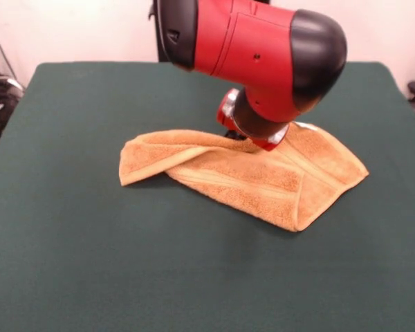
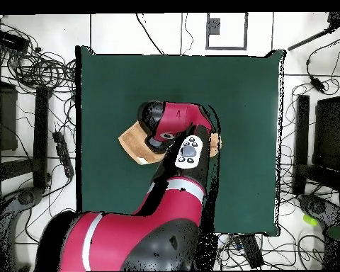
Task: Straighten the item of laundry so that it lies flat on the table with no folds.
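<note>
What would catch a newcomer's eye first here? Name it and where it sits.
The bulky red and black arm dominates, coming down from above onto the middle of the table. Under it lies the orange-tan towel, crumpled, with one side folded over itself toward the picture's left in the front view. The gripper is hidden behind the arm's wrist where it meets the towel.
</note>
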Robot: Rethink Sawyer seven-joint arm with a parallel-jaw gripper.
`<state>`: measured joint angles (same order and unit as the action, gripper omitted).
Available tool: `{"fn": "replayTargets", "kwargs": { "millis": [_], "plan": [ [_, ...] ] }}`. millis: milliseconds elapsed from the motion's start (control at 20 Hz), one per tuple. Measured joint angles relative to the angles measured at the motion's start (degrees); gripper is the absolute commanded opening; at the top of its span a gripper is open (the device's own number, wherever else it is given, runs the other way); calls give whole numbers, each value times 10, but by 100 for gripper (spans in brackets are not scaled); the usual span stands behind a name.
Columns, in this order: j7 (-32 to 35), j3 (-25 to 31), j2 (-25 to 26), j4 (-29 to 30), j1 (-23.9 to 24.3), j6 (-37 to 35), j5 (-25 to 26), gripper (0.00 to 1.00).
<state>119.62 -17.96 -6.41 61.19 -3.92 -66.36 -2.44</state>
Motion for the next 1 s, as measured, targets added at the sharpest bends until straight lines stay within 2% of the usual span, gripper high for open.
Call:
{"fn": "replayTargets", "kwargs": {
  "millis": [600, 1000],
  "plan": [
    [0, 1, -63, 0, 0, -20, -33, 0],
    [0, 1, -85, -5, 0, -20, -45, 0]
  ]
}}
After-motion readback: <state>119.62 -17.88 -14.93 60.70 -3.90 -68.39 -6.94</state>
